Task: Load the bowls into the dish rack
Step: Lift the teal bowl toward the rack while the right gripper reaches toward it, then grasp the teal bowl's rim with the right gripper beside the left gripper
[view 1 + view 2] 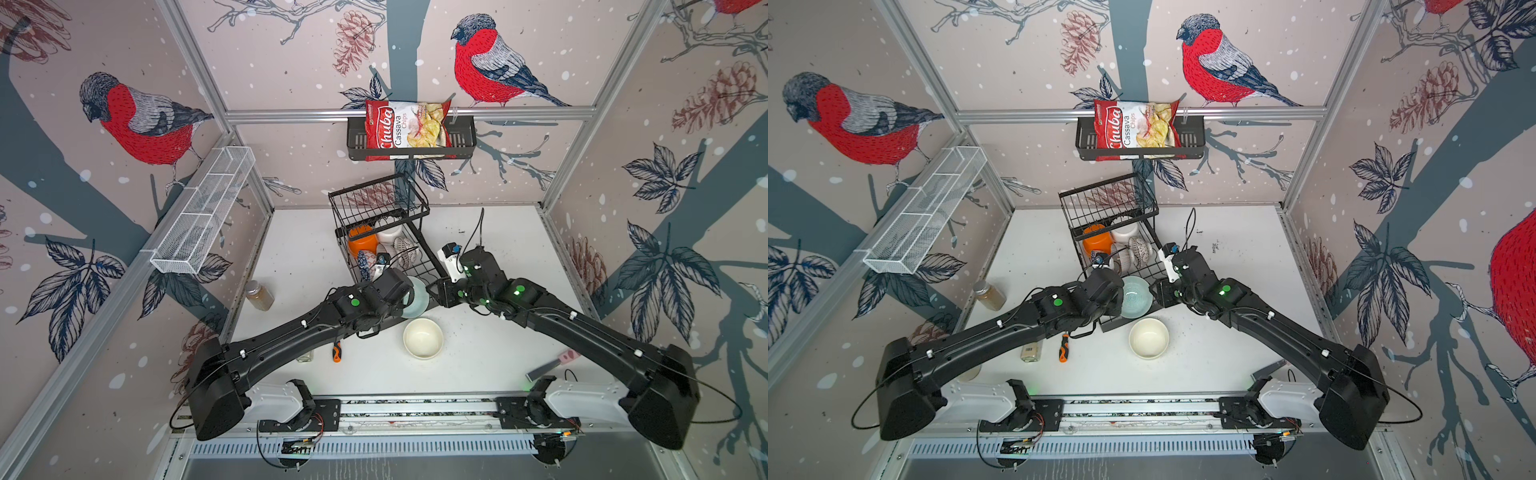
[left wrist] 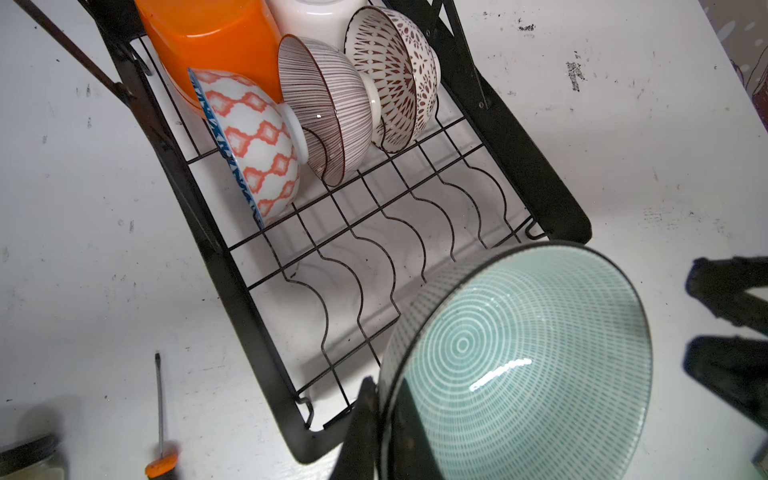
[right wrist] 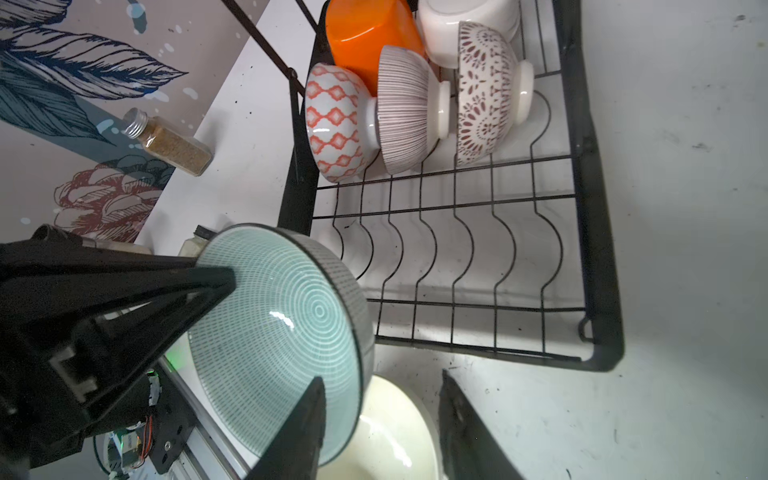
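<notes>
- Left gripper (image 3: 216, 268): its fingers pinched the rim of the pale teal bowl (image 2: 519, 365), which I held on edge over the front of the dish rack (image 3: 596, 208), above its lower tray.
- Right gripper (image 3: 382, 378): its fingers were spread just beside the opposite rim. I could not tell whether they touched it.
- As I judged it, the step called for handing the bowl over, closing the right gripper on the opposite rim, and letting go with the left only once the right had hold of it.
- The cream bowl (image 1: 423, 337) stood on the worktop (image 1: 478, 357), not yet loaded.
</notes>
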Controlling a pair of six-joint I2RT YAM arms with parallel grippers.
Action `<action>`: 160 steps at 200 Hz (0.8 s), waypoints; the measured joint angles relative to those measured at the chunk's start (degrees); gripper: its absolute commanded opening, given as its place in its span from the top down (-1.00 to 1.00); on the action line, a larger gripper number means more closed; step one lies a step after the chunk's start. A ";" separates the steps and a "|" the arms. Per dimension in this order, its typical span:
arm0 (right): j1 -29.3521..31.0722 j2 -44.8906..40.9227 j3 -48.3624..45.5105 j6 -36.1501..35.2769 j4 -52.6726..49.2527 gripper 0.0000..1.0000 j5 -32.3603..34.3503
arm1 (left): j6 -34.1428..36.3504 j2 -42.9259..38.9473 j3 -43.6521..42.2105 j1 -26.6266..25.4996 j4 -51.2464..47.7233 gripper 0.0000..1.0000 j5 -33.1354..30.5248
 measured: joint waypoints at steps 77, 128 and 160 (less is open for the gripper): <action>2.47 7.67 4.63 0.15 -1.31 0.26 7.63 | 1.11 0.57 -0.50 0.66 1.86 1.00 0.07; 2.82 11.04 5.68 0.13 -1.73 0.43 8.81 | 1.57 0.20 -1.49 1.29 3.52 1.00 0.31; 3.32 12.46 6.69 0.13 -1.73 0.80 9.29 | 2.47 0.98 -1.51 1.64 4.98 1.00 0.44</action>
